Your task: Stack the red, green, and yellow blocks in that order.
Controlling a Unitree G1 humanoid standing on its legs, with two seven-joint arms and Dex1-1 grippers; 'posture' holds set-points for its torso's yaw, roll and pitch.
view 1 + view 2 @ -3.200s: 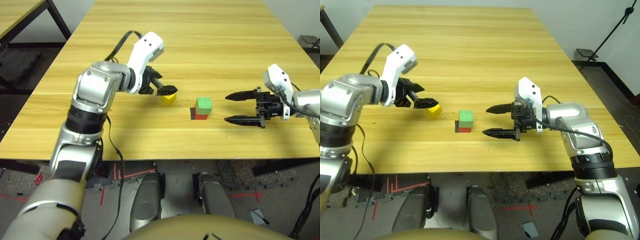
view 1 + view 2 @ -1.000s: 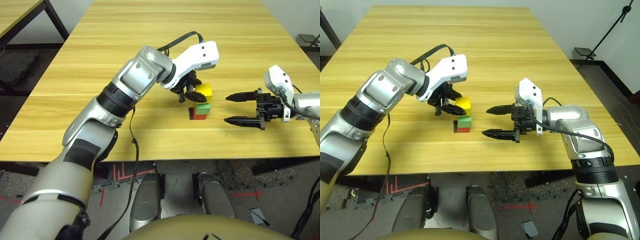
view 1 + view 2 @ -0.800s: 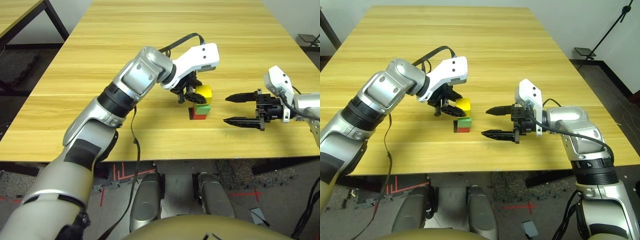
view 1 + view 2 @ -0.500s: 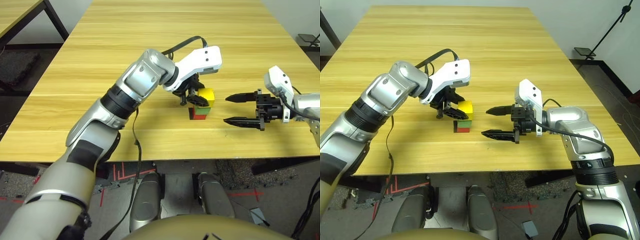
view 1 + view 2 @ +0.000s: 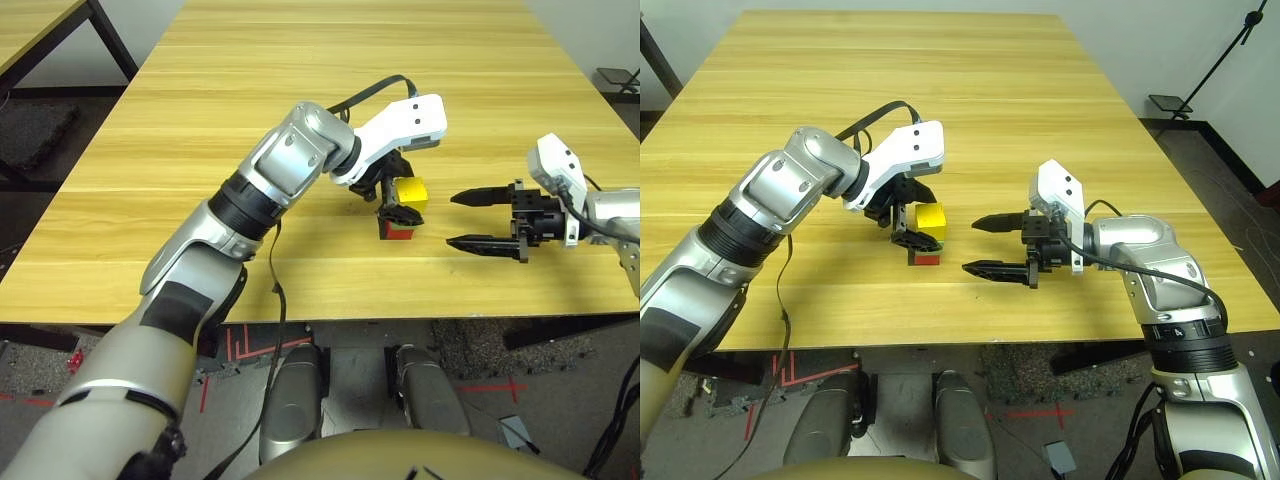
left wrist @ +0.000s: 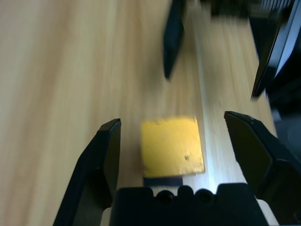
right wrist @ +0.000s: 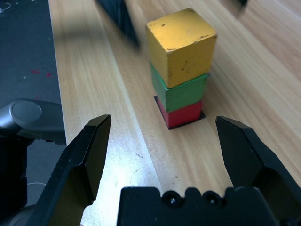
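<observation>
The yellow block (image 7: 181,44) sits on the green block (image 7: 181,89), which sits on the red block (image 7: 182,113); together they make an upright stack on a flat black square patch. My left gripper (image 5: 398,202) is open, one finger on each side of the yellow block (image 6: 171,146) with a gap to both fingers. My right gripper (image 5: 454,218) hovers open to the right of the stack, pointing at it and apart from it. In the left eye view a left finger covers most of the green block.
The wooden table (image 5: 300,80) stretches far behind and to both sides of the stack. Its front edge runs a short way in front of the blocks. A second table's corner (image 5: 40,30) stands off at the far left.
My left gripper carried the yellow block from the table at the left onto the green block, lowered it, and opened off it. The right arm has not moved.
</observation>
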